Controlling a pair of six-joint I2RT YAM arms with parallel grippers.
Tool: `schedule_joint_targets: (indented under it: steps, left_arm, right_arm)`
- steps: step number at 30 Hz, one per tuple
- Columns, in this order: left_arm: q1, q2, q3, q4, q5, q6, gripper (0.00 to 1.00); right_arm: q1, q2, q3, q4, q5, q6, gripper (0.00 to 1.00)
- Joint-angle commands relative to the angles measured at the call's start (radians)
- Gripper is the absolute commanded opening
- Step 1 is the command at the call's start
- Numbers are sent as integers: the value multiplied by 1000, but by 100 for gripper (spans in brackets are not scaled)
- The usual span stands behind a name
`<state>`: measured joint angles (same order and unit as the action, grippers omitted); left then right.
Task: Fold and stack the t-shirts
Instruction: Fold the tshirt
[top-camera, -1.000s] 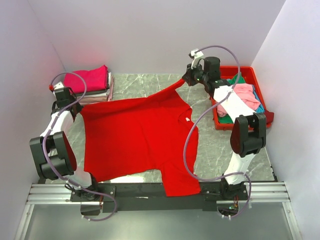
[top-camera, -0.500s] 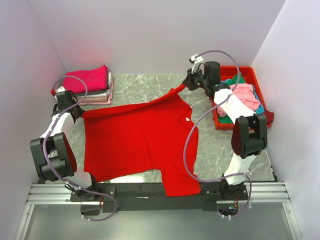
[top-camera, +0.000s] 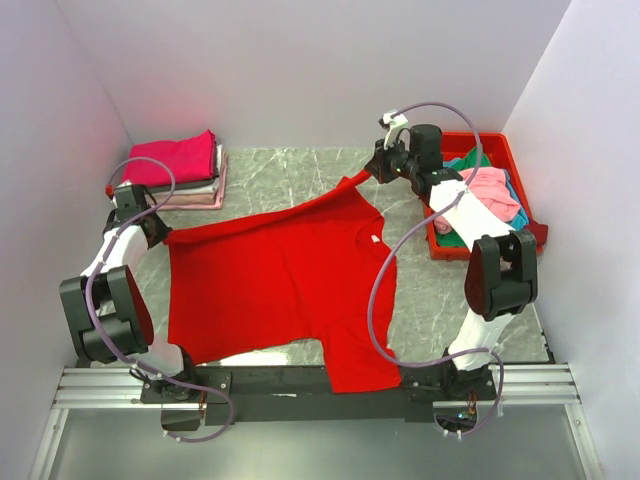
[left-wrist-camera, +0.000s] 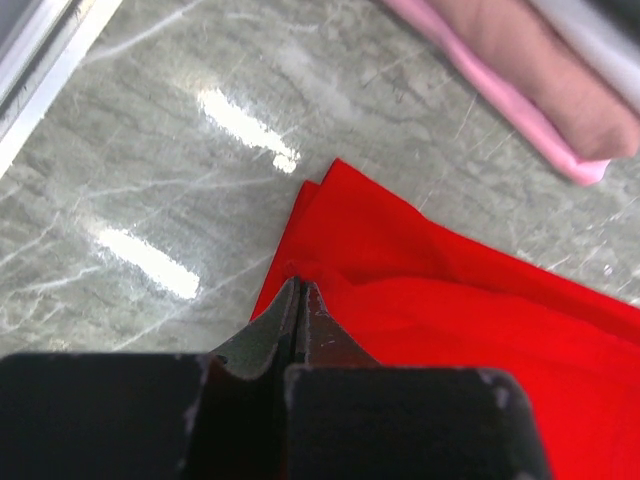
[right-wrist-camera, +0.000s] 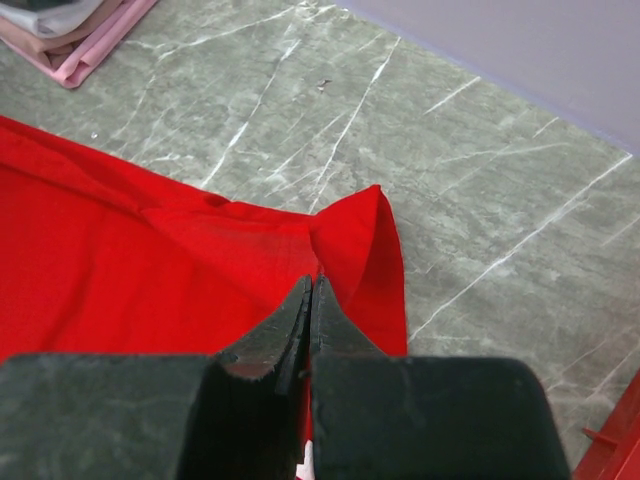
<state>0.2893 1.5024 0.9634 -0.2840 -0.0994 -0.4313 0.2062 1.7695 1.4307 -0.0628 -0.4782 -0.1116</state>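
Observation:
A large bright red t-shirt (top-camera: 270, 280) lies spread over the grey marble table, its near sleeve hanging over the front rail. My left gripper (top-camera: 157, 231) is shut on its far left corner, and in the left wrist view the closed tips (left-wrist-camera: 298, 287) pinch the red cloth (left-wrist-camera: 450, 300). At the shirt's far right corner my right gripper (top-camera: 373, 172) is also shut on cloth, lifting that corner a little. In the right wrist view its tips (right-wrist-camera: 313, 283) meet on a red fold (right-wrist-camera: 360, 240). The far edge runs taut between the two grippers.
A stack of folded t-shirts (top-camera: 185, 165), magenta on top, sits at the back left, and its pink edge (left-wrist-camera: 520, 90) lies close to the left gripper. A red bin (top-camera: 497, 140) with loose pink, white, green and teal t-shirts (top-camera: 485, 190) stands at the right. Walls enclose three sides.
The left gripper has drawn its corner of the red t-shirt a little toward the near side. The right gripper has shifted slightly down and toward the near side, keeping the far edge stretched.

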Motion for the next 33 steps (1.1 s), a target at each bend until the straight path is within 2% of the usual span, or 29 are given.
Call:
schedule_joint_targets:
  steps: [1, 9, 11, 12, 13, 14, 15, 18, 19, 21, 25, 33]
  left_arm:
    - [2, -4, 1, -29, 29, -3, 0]
    - [2, 16, -2, -89, 84, 11, 0]
    - [4, 24, -3, -107, 92, 16, 4]
    - [2, 21, -3, -116, 92, 13, 11]
    - [4, -3, -3, -121, 92, 6, 28]
    - [4, -23, -8, -126, 80, 2, 34]
    - [4, -54, -11, -123, 75, 0, 45]
    - [4, -203, -26, -113, 43, -15, 61]
    - [4, -281, -31, -103, 32, -21, 64]
    - [4, -353, -52, -83, 29, -24, 67]
    - [4, -499, -107, -29, 46, -11, 67]
    - [4, -579, -202, -21, 76, 22, 66]
  right_arm:
    - [-8, -58, -10, 31, -14, 6, 0]
    - [-8, -58, -15, 20, -10, 0, 0]
    - [-8, -58, -16, 14, -10, -2, 0]
    - [-10, -59, -16, 11, -10, -5, 0]
    - [-8, -61, -19, 8, -10, -8, 0]
    - [-8, -64, -21, 1, -10, -11, 0]
    - [-8, -67, -26, -2, -11, -17, 0]
    - [-10, -74, -44, -11, -13, -34, 0]
    - [-10, -77, -47, -14, -14, -36, 0]
    - [-8, -79, -55, -29, -20, -48, 0]
    - [-10, -90, -78, -45, -28, -68, 0]
    - [-8, -105, -130, -89, -16, -102, 0]
